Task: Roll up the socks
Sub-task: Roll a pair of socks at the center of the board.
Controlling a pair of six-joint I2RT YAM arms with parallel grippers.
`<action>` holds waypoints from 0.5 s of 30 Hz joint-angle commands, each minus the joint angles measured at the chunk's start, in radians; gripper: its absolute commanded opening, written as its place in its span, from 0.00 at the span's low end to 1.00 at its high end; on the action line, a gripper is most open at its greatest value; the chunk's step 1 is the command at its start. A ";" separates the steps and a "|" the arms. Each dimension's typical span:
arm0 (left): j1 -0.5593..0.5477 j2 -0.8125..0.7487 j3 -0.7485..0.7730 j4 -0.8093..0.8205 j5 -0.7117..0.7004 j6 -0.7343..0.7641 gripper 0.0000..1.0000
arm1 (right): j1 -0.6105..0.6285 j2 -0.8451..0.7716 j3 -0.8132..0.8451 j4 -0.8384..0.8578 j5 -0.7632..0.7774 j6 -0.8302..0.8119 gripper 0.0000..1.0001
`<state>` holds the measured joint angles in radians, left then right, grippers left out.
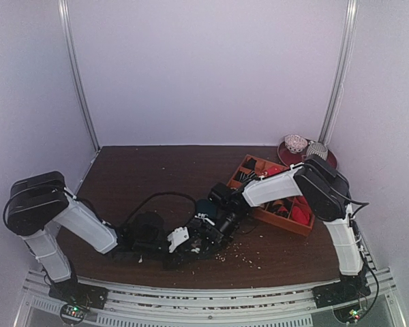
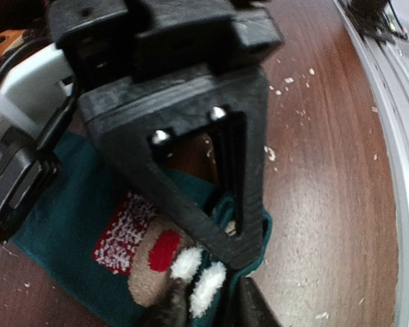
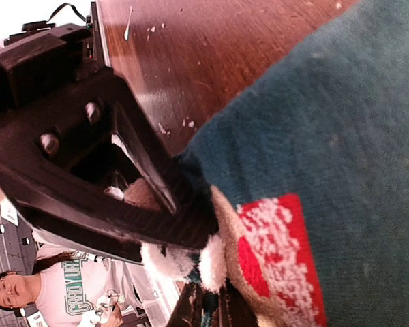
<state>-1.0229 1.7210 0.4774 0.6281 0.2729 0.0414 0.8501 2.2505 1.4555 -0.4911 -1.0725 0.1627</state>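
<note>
Plain pale-lilac walls (image 1: 204, 68) enclose a dark brown wood-grain counter (image 1: 150, 170), with slim silver metal posts (image 1: 78, 75) in both back corners.

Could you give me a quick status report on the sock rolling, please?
Left gripper, right gripper both at figure end of sock, grip unclear. No roll visible. Crumbs on table, nothing blocking.

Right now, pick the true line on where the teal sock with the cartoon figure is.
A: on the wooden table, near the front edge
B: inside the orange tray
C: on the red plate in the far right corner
A: the teal sock lies on the brown wooden table, with wood showing right beside it in both wrist views, outside the orange tray.
</note>
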 commanded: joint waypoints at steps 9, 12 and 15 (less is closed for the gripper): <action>-0.003 -0.037 -0.023 -0.121 -0.014 -0.173 0.00 | -0.007 -0.122 -0.090 0.127 0.080 -0.002 0.19; -0.002 -0.039 0.018 -0.253 -0.018 -0.253 0.00 | -0.007 -0.255 -0.206 0.349 0.132 0.054 0.26; -0.001 -0.027 0.052 -0.355 0.012 -0.320 0.00 | -0.005 -0.388 -0.382 0.641 0.182 0.094 0.30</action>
<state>-1.0229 1.6798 0.5018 0.5079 0.2722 -0.1497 0.8467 2.0296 1.2327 -0.2268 -0.9871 0.1982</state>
